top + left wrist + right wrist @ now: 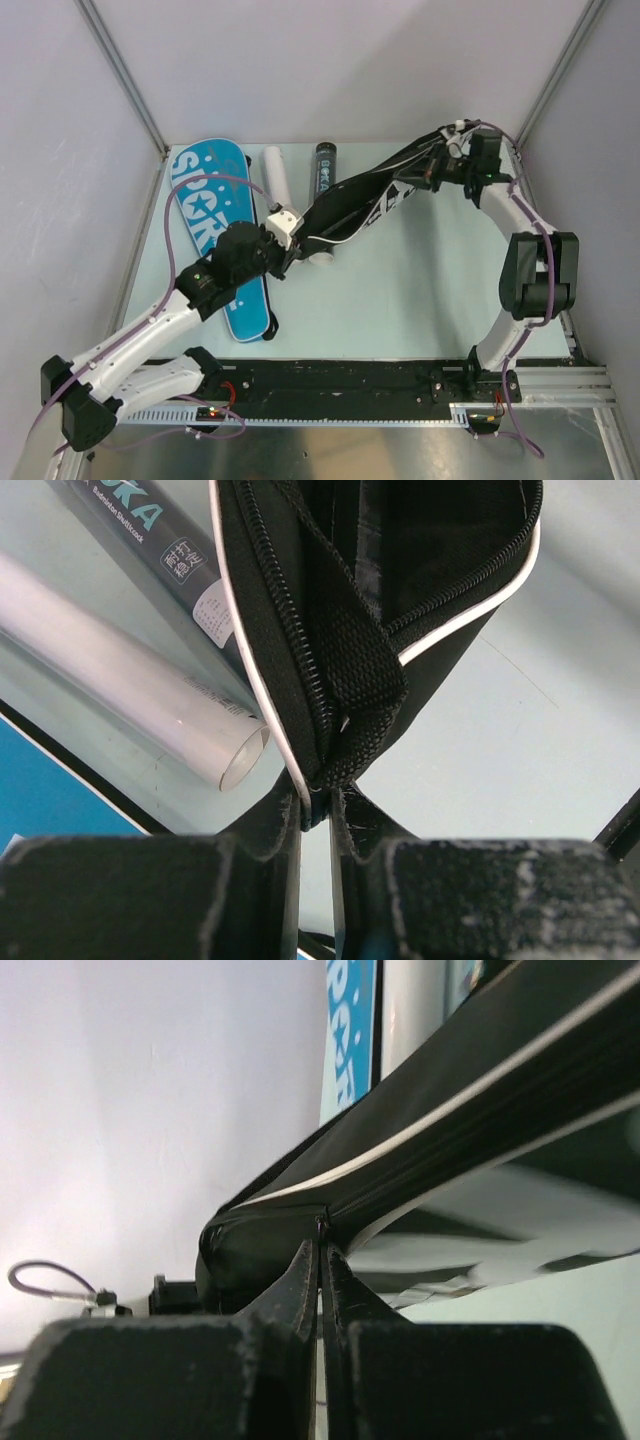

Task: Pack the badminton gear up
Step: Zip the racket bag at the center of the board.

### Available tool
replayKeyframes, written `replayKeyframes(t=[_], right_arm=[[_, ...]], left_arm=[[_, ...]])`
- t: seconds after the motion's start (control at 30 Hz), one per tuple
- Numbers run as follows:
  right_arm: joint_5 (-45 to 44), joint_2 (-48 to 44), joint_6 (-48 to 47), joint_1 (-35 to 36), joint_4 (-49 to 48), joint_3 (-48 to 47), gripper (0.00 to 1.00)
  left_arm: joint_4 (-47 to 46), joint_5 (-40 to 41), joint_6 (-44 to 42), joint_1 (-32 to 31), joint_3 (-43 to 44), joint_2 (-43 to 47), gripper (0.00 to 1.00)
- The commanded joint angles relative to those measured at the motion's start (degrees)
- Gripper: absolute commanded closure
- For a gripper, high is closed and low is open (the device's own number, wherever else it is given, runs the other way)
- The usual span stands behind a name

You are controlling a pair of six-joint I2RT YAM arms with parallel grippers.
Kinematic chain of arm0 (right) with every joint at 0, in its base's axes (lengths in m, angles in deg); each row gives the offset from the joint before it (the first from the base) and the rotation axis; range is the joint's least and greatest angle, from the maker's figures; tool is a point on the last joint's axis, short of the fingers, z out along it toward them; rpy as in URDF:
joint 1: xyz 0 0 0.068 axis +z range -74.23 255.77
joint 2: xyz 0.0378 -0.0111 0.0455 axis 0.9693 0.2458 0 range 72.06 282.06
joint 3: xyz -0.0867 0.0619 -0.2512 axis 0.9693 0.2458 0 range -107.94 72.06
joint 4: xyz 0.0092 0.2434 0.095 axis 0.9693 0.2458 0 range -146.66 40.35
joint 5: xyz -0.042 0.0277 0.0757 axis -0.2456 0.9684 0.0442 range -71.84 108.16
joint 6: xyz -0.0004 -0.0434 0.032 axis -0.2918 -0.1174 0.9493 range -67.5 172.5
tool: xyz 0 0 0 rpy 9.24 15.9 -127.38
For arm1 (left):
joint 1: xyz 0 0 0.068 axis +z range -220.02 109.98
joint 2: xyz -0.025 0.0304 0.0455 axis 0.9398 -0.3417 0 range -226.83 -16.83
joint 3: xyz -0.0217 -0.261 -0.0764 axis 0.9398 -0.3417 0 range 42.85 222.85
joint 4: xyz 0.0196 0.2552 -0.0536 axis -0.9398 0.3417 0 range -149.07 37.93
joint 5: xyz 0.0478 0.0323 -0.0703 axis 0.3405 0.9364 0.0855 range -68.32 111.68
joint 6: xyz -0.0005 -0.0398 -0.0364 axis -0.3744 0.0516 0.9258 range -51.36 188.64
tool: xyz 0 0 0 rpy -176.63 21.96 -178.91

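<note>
While it is clamped, the black cover (352,203) runs near-left to far-right.
Gripping it: left end effector (315,815) at one end, right end effector (320,1245) part-way along; interior unreadable.

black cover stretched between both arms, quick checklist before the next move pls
1. Left pincer grip on the black cover: ok, shut on its end by the zipper.
2. Right pincer grip: ok, shut part-way along the cover.
3. Zipper undone: ok, the mouth gapes in the left wrist view.
4. Racket inside the cover: cannot tell, the interior is dark.
5. Space around the cover: not ok, the white tube and black tube lie right beside it.
6. Blue cover out of the way: ok, flat on the table to the left.
</note>
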Motion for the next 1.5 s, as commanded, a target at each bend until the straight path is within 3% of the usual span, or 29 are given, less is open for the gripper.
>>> replayKeyframes(t=[0.0, 0.4, 0.57, 0.73, 1.03, 1.13, 1.47], right_arm=[[-0.34, -7.14, -4.66, 8.66, 5.09, 1.78, 1.0], [-7.81, -13.59, -0.22, 30.61, -0.52, 6.18, 1.0], [-10.79, -13.96, 1.2, 36.72, -3.69, 6.21, 1.0], [-14.16, -14.99, -1.01, 37.03, -0.56, 6.27, 1.0], [-16.05, -18.91, -3.93, 34.3, 1.59, 11.27, 1.0], [-16.14, -19.72, -4.54, 33.77, 1.46, 12.77, 1.0], [-17.46, -21.61, -6.12, 33.82, 2.17, 16.15, 1.0]], left_arm=[[-8.05, 0.81, 3.65, 0.11, 3.94, -1.73, 1.0], [-14.0, 0.57, 7.91, 0.12, 3.87, -4.93, 1.0], [-14.67, -0.22, 8.88, 0.11, 4.34, -5.22, 1.0], [-14.69, 0.57, 9.6, 0.12, 3.53, -3.79, 0.98], [-8.73, 2.61, 11.77, 0.11, 1.65, 2.02, 0.54], [-5.04, 2.07, 12.03, 0.16, 3.1, 3.23, 0.44], [1.92, -5.91, 9.61, 0.14, 15.72, -0.36, 0.44]])
